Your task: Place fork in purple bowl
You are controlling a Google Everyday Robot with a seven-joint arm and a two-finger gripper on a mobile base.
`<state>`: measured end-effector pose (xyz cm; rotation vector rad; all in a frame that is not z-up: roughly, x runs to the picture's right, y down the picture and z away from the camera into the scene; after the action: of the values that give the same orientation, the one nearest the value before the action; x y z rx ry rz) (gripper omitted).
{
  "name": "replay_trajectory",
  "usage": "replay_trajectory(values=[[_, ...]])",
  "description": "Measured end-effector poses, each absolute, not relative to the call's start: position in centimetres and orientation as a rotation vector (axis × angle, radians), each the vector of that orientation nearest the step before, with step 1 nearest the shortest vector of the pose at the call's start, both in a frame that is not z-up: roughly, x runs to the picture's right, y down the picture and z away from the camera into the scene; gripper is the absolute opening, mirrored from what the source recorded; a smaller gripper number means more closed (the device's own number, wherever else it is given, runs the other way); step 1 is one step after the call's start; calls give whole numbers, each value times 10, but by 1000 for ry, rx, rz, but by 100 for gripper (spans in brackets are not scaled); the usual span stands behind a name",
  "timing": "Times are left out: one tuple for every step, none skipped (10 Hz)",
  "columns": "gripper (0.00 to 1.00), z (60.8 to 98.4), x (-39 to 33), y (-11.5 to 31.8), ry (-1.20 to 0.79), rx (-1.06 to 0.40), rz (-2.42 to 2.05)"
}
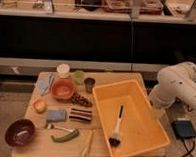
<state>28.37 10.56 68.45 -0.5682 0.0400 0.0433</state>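
The purple bowl (pixel 20 132) sits at the front left corner of the wooden table (pixel 107 76). The fork (pixel 59 127), thin and silvery, lies flat on the table to the right of the bowl, just behind a green vegetable (pixel 64 136). The white arm (pixel 177 87) stands off the table's right side. My gripper (pixel 158 113) hangs well above the table by the right rim of the yellow tub (pixel 140 100), far from the fork and the bowl, with nothing seen in it.
A mostly white-handled brush (pixel 117 125) lies in the yellow tub. Orange bowl (pixel 63 89), three cups (pixel 78 77), blue cloth (pixel 44 84), a peach-coloured fruit (pixel 39 105), blue sponge (pixel 55 115), dark packet (pixel 81 114) and yellow stick (pixel 86 142) crowd the left half. A black box (pixel 182 129) lies on the floor at the right.
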Motion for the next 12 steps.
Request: replay_trajectory(values=[[65,684,283,105,37,-569,46],[65,683,281,104,24,-576,50],[65,679,274,101,-8,-580,55],[65,674,262,98,-40,-585,58],[65,670,249,96,-67,-586,54],[65,664,223,94,-107,-587,42],[65,660,196,94,-142,-590,28],[65,658,180,93,-163,-592,12],[65,658,179,93,-165,-591,11],[65,657,181,94,-162,-591,15],[65,658,181,94,-162,-592,15],[65,658,179,94,-164,-592,12]])
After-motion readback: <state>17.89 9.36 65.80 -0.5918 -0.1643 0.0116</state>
